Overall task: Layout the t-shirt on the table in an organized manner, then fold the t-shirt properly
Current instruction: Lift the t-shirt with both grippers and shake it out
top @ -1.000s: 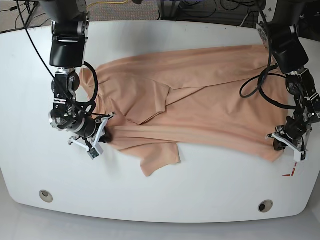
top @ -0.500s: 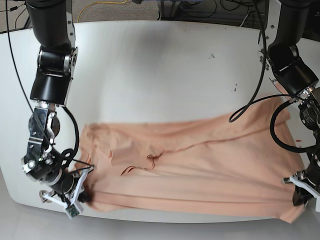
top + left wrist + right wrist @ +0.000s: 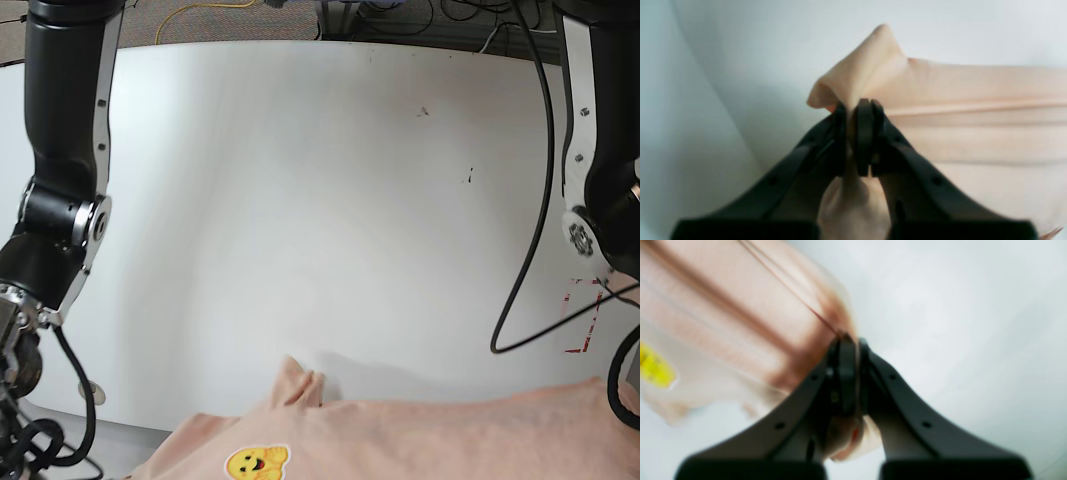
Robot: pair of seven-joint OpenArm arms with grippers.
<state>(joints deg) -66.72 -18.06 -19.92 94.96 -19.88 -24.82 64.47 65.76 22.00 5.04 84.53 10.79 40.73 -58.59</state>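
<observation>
Count: one t-shirt (image 3: 420, 440), one table (image 3: 300, 200), two arms, two grippers.

T-shirt: pale peach, stretched across the bottom edge of the base view, at the near edge of the table. Only its upper strip shows there; the rest runs out of frame. One yellow smiley print (image 3: 256, 463) faces up near the left end of the visible strip. A small peak of cloth (image 3: 297, 383) sticks up just right of the print. Can't tell from the base view how much of the shirt rests on the table versus hangs free.

Left gripper (image 3: 857, 110): jaws clamped together on a bunched fold of the t-shirt. Cloth pokes up past the fingertips in a rounded point and also bulges out below, between the finger bases. From the pinch the fabric runs off to the right in flat bands with long creases.

Right gripper (image 3: 848, 340): jaws clamped together on an edge of the t-shirt. Fabric fans out up and left from the pinch, heavily blurred; a blurred yellow patch (image 3: 653, 368) shows at the far left. A lump of cloth also sits below the pinch between the finger bases.

Neither gripper shows in the base view, only the upper arm links at left and right.

Table: glossy white, a few dark specks (image 3: 423, 111), red tape marks (image 3: 585, 318) near the right edge, one grey grommet (image 3: 92, 388) at the lower left.
</observation>
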